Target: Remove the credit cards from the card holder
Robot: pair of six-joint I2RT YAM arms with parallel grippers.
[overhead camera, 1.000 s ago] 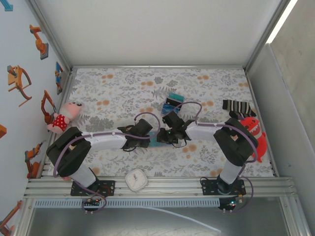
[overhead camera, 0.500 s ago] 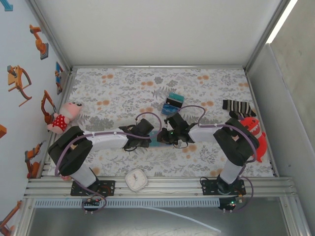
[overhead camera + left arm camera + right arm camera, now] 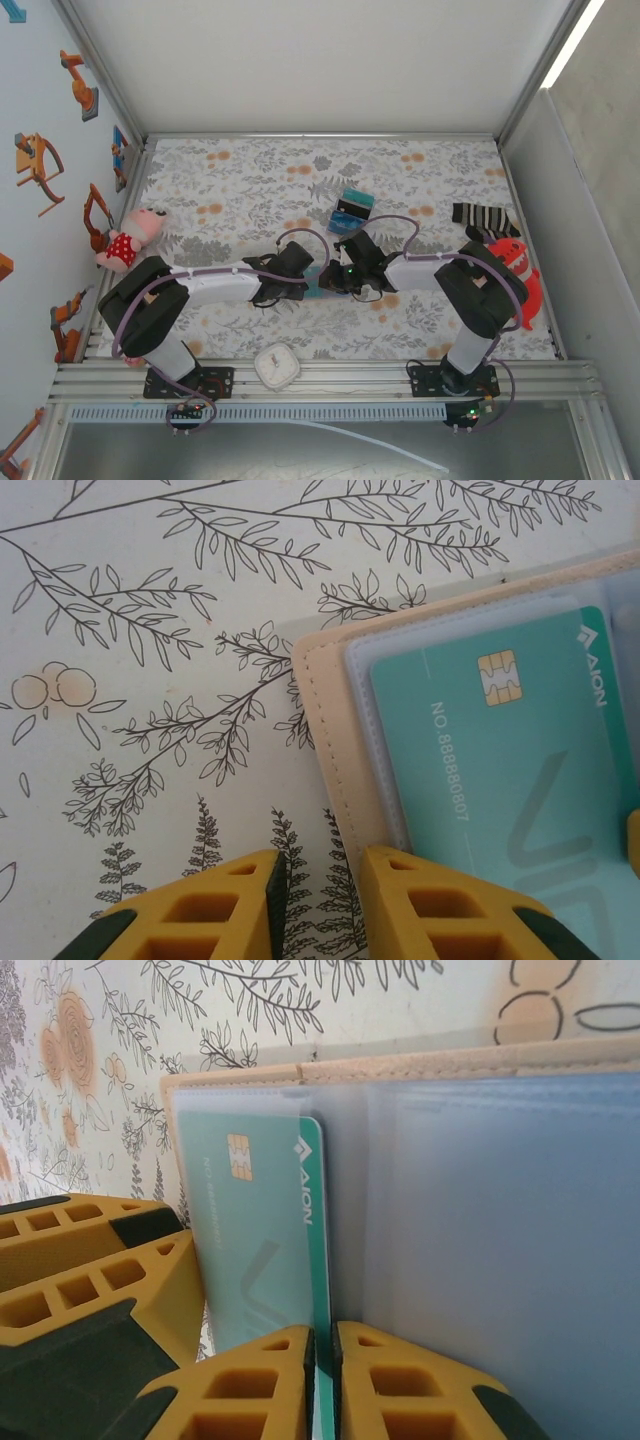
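— Where is the holder?
— The holder [image 3: 317, 288] lies open and flat on the flowered worktop [image 3: 240, 190], about midway between the two arms and toward the near edge. It has a tan border outside. Its pale blue-grey pages with clear pockets face up.

— And the card?
— A teal card [image 3: 500, 770] with a gold chip sits in the outermost clear pocket, right beside the tan border. A printed number runs along its length.

— What about the left gripper?
— The left gripper [image 3: 318, 875] is down at the holder's outer edge. One yellow finger sits over the border and the card's corner, the other over bare cloth. The fingers are partly open with a clear gap between them. Nothing shows in that gap but the leaf print.

— And the right gripper?
— The right gripper [image 3: 322, 1345] is clamped on the card's inner long edge. That dark green edge runs straight down into the seam between its fingers. I cannot tell whether the card has slid out of the pocket at all.

— Anything else around?
— A teal, blue and black block [image 3: 351, 211] lies just beyond the right gripper, apart from the holder. A pink plush [image 3: 130, 238] sits at the left edge. A striped sock [image 3: 483, 217] and a red toy [image 3: 517, 272] are at the right.
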